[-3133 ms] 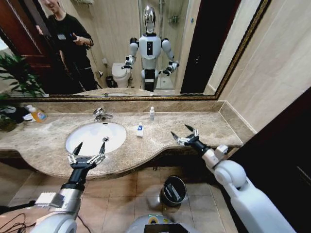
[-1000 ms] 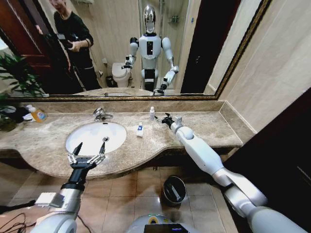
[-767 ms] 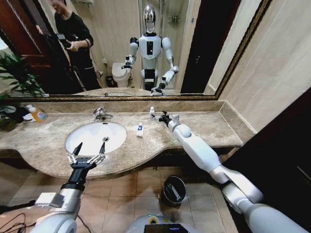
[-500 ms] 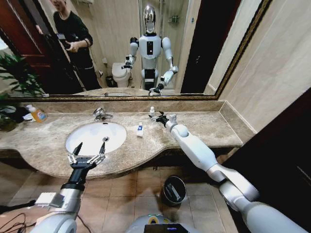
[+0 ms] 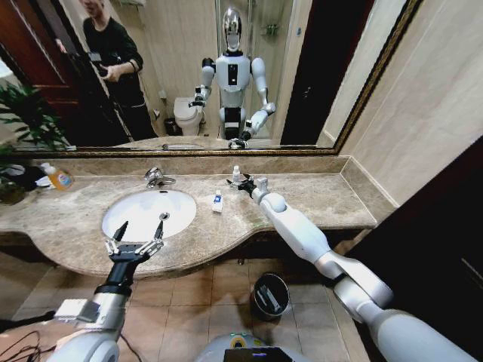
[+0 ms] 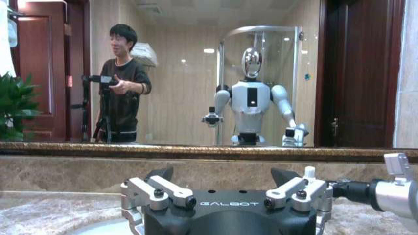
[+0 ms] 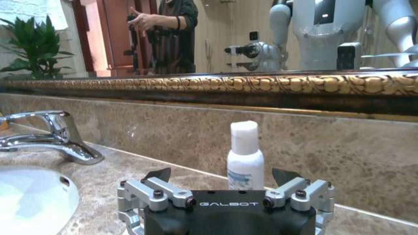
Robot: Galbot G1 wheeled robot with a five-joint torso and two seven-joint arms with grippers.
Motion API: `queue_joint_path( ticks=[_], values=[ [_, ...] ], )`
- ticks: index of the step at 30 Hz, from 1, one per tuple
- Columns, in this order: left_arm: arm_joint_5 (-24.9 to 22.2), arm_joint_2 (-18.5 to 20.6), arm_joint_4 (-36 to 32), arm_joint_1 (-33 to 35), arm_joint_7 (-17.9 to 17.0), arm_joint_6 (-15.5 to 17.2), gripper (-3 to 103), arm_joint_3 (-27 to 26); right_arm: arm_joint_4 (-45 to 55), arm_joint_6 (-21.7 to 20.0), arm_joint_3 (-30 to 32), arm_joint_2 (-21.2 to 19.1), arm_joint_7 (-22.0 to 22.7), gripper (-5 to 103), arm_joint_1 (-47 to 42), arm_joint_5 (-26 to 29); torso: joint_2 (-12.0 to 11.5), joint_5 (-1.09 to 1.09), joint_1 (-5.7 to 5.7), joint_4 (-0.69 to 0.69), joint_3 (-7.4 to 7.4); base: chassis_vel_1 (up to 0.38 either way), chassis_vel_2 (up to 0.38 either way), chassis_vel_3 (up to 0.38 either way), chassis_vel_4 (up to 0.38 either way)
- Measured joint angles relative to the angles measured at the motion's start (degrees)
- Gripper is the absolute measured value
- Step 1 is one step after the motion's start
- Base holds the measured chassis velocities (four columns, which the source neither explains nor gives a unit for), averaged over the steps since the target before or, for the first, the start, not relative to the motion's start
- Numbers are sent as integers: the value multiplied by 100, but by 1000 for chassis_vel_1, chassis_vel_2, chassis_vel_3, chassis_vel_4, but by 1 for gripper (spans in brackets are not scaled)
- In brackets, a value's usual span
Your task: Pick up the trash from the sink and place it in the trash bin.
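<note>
Right gripper (image 5: 235, 183) stretched out to the tabletop's back edge, fingers spread wide on either side of a tiny white bottle (image 5: 236, 175), not touching it. From the right wrist view, that upright bottle (image 7: 245, 161) with its white cap and pale label, standing against the marble upstand, chrome tap (image 7: 49, 137) off to one side. From the head view alone, a white tube with blue label (image 5: 217, 202) just beside the sink (image 5: 148, 213), and the trash bin (image 5: 269, 294) down on the floor. Label print too small to read. Left gripper (image 5: 136, 239) hovering at the tabletop's front edge over the sink rim, fingers wide.
</note>
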Motion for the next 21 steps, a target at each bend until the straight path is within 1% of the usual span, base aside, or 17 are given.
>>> queue_joint_path(
  ticks=[11, 17, 19, 21],
  values=[
    [0, 0, 0, 0, 0, 0, 100, 0, -515, 80, 85, 326, -100, 100, 208, -124, 0, 1, 0, 0, 0, 0, 0, 0, 0],
    [0, 0, 0, 0, 0, 0, 100, 0, -597, 61, 12, 409, -92, 101, 234, -215, 0, 1, 0, 0, 0, 0, 0, 0, 0],
    [0, 0, 0, 0, 0, 0, 100, 0, -622, 52, -7, 472, -59, 99, 219, -281, 0, 1, 0, 0, 0, 0, 0, 0, 0],
    [0, 0, 0, 0, 0, 0, 100, 0, -639, 51, -34, 545, -18, 92, 173, -367, 0, 1, 0, 0, 0, 0, 0, 0, 0]
  ],
)
